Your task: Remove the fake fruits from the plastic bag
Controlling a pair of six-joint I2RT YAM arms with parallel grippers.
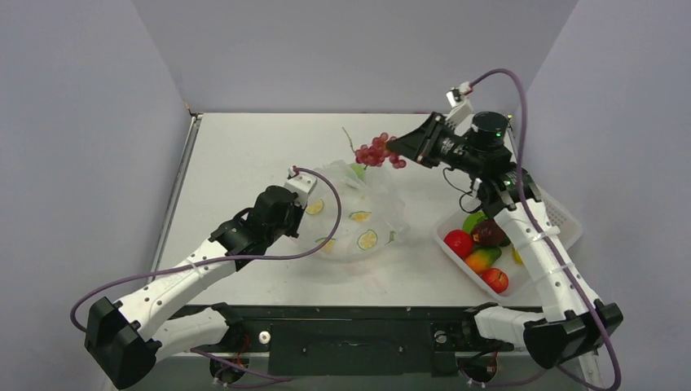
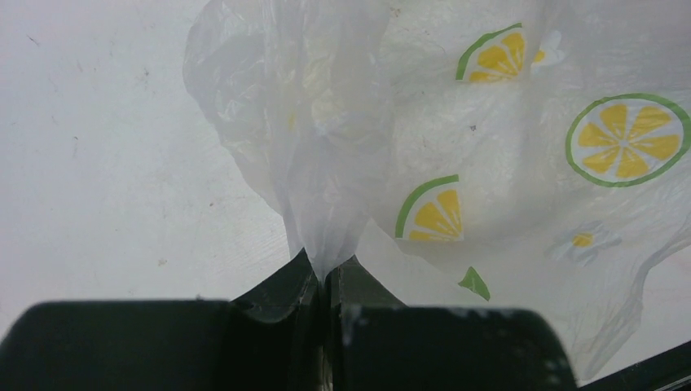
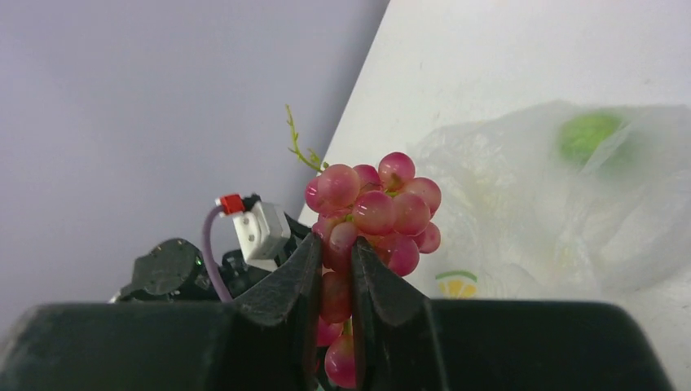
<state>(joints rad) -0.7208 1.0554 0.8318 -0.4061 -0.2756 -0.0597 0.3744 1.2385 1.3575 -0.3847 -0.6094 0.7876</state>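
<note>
White table (image 1: 244,163), white perforated basket (image 1: 561,217) at right, grey walls (image 1: 350,49)

Plastic bag (image 1: 363,213): clear, crumpled, citrus-printed, lying mid-worktop (image 1: 244,163), its 9 o'clock edge gathered and pinched. Green fruit (image 1: 358,170) is seen inside at 12 o'clock. Pink grape bunch (image 1: 376,151) is held aloft beyond it. Six fake fruits (image 1: 481,244) are grouped at 4 o'clock.

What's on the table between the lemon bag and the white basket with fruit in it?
Nothing. The top view shows just bare table between the plastic bag and the basket.
</note>
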